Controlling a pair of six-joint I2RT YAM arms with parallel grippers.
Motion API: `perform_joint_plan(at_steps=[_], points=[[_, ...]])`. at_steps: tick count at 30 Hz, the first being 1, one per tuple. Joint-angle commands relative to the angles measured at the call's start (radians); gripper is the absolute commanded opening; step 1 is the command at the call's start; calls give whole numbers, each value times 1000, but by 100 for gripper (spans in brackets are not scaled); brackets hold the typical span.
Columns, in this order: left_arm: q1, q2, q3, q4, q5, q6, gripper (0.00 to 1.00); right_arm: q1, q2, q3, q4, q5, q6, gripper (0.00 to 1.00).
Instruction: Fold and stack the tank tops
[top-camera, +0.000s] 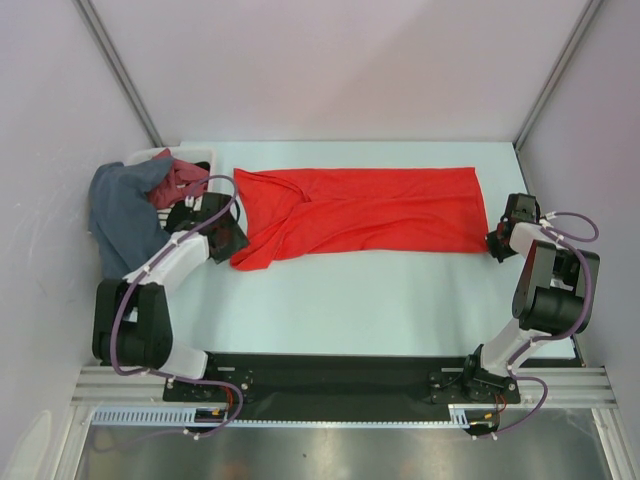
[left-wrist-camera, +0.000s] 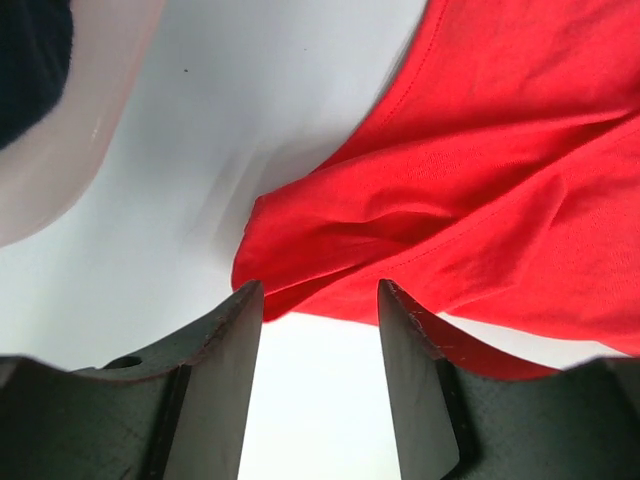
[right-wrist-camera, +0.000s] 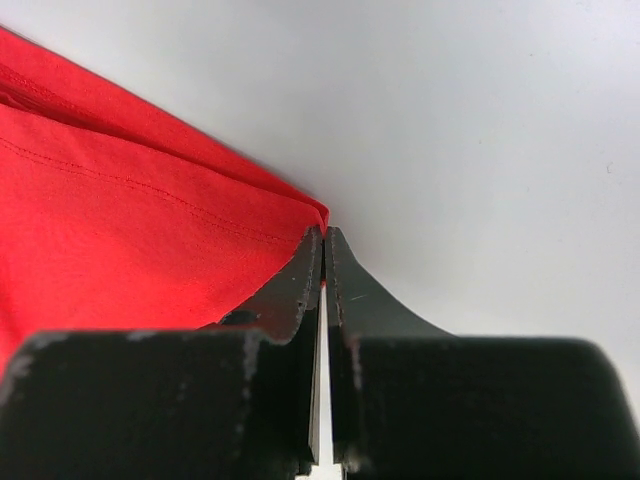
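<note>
**Red tank top lies flat on the table, one corner pinched**

Red tank top (top-camera: 370, 212) is spread lengthwise across the middle of the pale table (top-camera: 380, 300), with its long side running from left to right. Its right part lies rather flat. Its left part is more wrinkled, with a fold going diagonally toward the near left corner.

We see the right gripper (right-wrist-camera: 323, 235) at the near right corner of this top. Its two fingers are pressed together, and the red cloth runs up to their tips, so it holds the corner of the garment.

The left gripper (left-wrist-camera: 320, 295) is at the near left corner of the same top. Its fingers stand apart with a moderate gap. In the left wrist view the red edge lies just in front of the fingertips, and bare table shows between the fingers. They do not grip anything.

At the far left of the table stands a white basket (top-camera: 195, 157). The navy tank top (top-camera: 120, 210) hangs over its left side and down to the table, and some maroon cloth shows inside the basket. It is apart from the red top, and the left arm lies between them.
</note>
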Motion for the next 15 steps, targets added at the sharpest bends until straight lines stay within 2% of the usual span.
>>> perform_joint_plan(at_steps=[1,12,13,15], points=[[-2,22,-9,15,-34,-3,54,-2,-33,9,-13,28,0,0],[-2,115,-40,67,-88,-8,50,0,-28,11,-8,27,-3,0],[-2,118,-47,85,-81,-6,46,0,-28,11,-7,24,-3,0],[-2,123,-57,115,-53,9,10,0,-28,9,-5,27,-3,0]])
